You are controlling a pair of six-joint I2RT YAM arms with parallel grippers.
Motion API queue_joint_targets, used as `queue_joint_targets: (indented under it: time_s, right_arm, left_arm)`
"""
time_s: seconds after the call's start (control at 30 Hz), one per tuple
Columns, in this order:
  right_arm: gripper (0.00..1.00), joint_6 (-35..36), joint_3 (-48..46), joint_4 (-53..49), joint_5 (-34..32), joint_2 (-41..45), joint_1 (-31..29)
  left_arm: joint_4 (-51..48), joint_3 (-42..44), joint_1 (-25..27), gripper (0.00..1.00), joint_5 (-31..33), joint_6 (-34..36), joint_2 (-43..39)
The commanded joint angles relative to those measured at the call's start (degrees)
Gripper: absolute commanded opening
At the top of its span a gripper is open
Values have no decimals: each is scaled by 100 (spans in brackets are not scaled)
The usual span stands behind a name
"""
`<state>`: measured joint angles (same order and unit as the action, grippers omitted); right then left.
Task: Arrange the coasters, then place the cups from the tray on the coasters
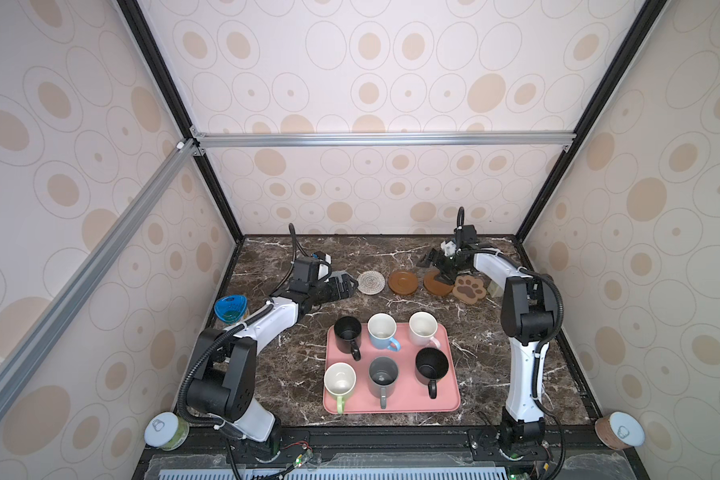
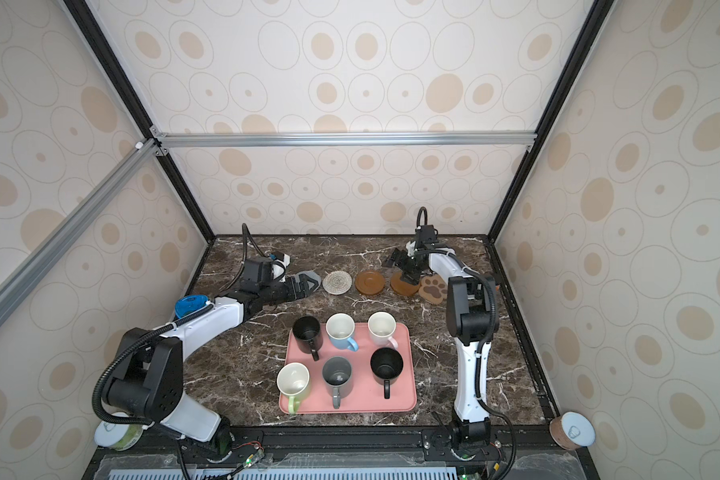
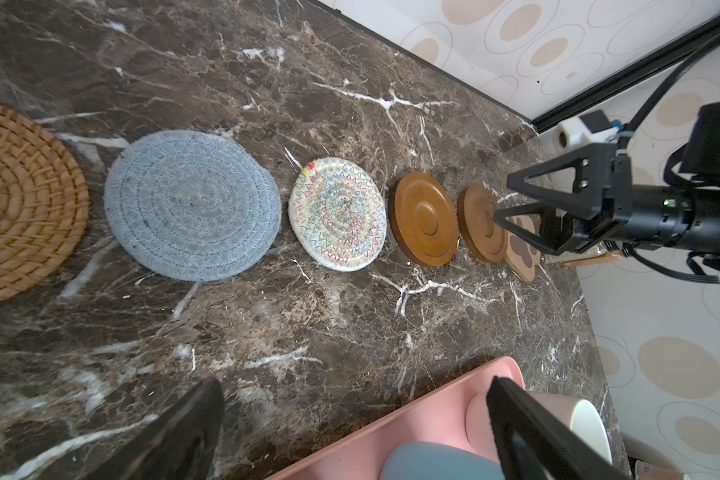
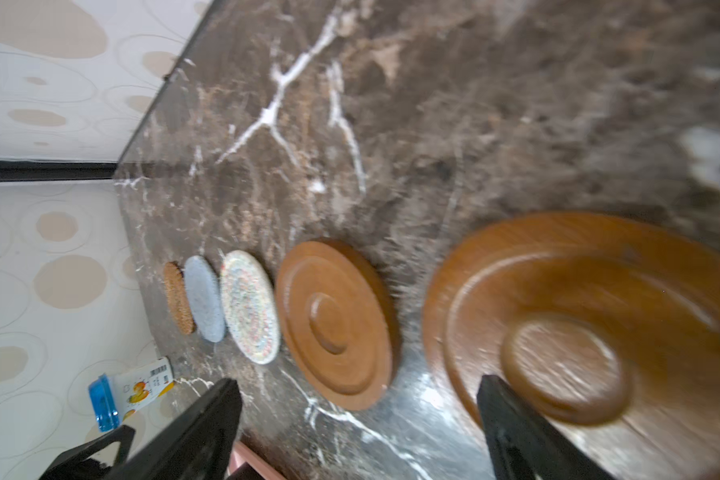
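Both top views: six cups (image 1: pixel 381 328) stand on the tray (image 1: pixel 406 386), near centre; coasters (image 1: pixel 402 282) line the far side.
Left wrist: left gripper (image 3: pixel 354 380), jaws spread, empty.
Right wrist: right gripper (image 4: pixel 356 382), jaws spread at the right-hand wooden disc (image 4: pixel 578 324).

At the left wrist view's edge, tan rattan coaster (image 3: pixel 21 199) cut off; in the right wrist view, nearest wooden disc (image 4: pixel 578 316) blurred.
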<state>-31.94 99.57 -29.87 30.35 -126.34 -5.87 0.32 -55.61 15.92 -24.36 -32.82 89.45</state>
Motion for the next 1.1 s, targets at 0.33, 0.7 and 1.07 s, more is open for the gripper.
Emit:
queue_joint_targets:
  time_s: [0.33,0.7,1.07]
  right_arm:
    - [93,496,254,-424,97,-511,37]
    - [93,543,95,-227,590,-611,-32]
    - [93,343,97,25,692,-629,-42]
  left_arm:
    - [-87,86,-41,100,28,-58,-287]
    - [-32,75,-36,100,31,-110,-279]
    - [-51,60,-37,100,29,-103,-274]
